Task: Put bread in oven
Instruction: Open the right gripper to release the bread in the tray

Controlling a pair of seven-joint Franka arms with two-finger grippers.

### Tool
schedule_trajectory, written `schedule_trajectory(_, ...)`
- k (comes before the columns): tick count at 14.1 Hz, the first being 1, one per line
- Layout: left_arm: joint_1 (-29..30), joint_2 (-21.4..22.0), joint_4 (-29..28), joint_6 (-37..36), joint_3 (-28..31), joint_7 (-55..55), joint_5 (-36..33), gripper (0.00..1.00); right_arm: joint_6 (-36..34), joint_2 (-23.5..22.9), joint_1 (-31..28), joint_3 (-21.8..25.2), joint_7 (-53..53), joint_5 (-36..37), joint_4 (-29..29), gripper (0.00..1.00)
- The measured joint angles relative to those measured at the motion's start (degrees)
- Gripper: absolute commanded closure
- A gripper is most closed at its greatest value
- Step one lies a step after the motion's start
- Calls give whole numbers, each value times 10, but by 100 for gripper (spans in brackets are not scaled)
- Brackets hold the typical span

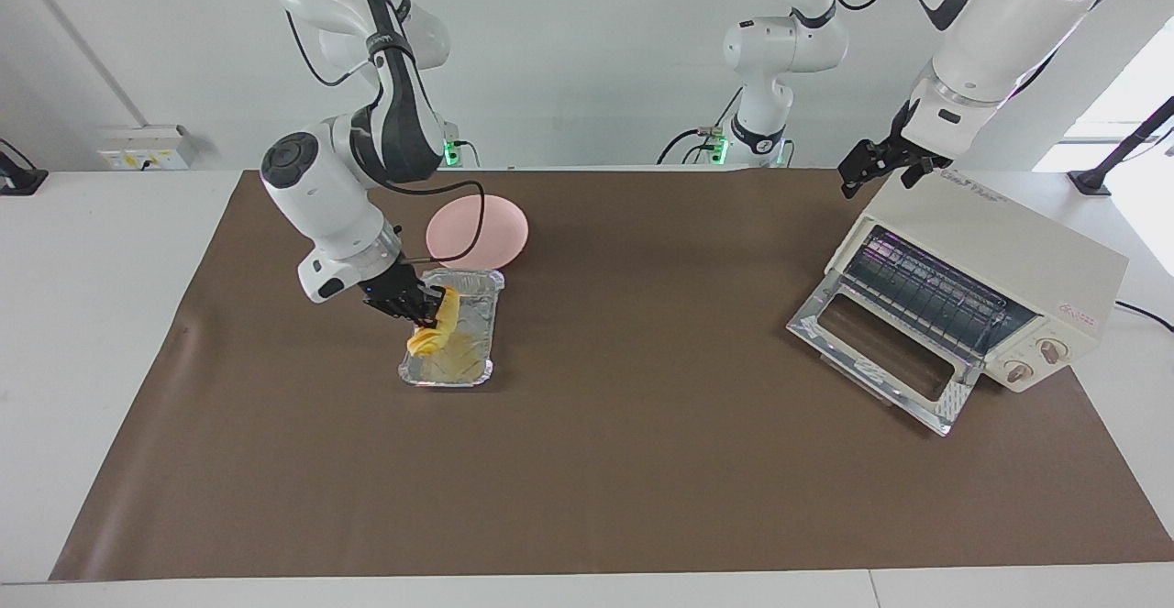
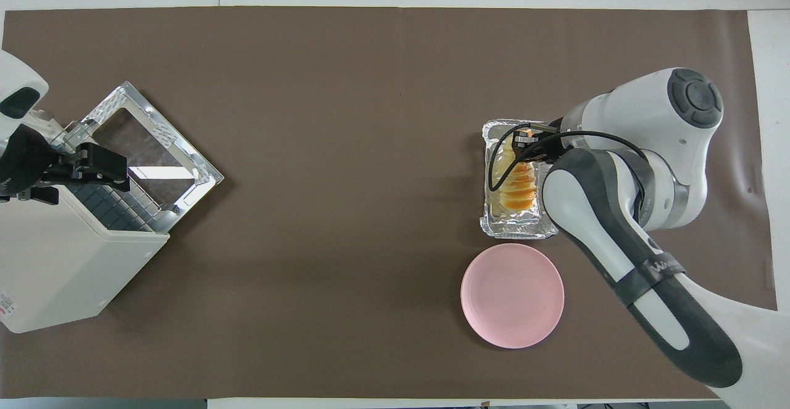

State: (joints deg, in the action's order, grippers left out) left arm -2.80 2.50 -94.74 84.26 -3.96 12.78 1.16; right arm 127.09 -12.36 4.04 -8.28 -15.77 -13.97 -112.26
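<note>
Two glossy white arms with rounded tube-like links, broad dark grey bands wrapping the joints. Round dark grey caps on the joint ends. Small pale lettering on the dark band of the right arm's forearm. Thin black cable looping loose from wrist to right claw (image 1: 431, 307), seen also from overhead (image 2: 526, 144). More black cables hanging along the upper links and trailing from the bases. Green lights glowing at the bases. Black, angular left claw (image 1: 876, 166) with blocky links, shown overhead as well (image 2: 92, 163), below a white wrist cuff bearing a small dark rectangular patch.
</note>
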Motion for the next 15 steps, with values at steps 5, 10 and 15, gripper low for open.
schedule_trajectory(5, 0, 0, 0, 0, 0, 0, 0, 0, 32, -15, 12, 0, -8, 0, -21, 80)
schedule_trajectory(10, 0, 0, 0, 0, 0, 0, 0, 0, 40, -16, 11, 1, -8, 1, -31, 0)
schedule_trajectory(15, 0, 0, 0, 0, 0, 0, 0, 0, 16, -4, -8, 6, 14, 2, -8, 0)
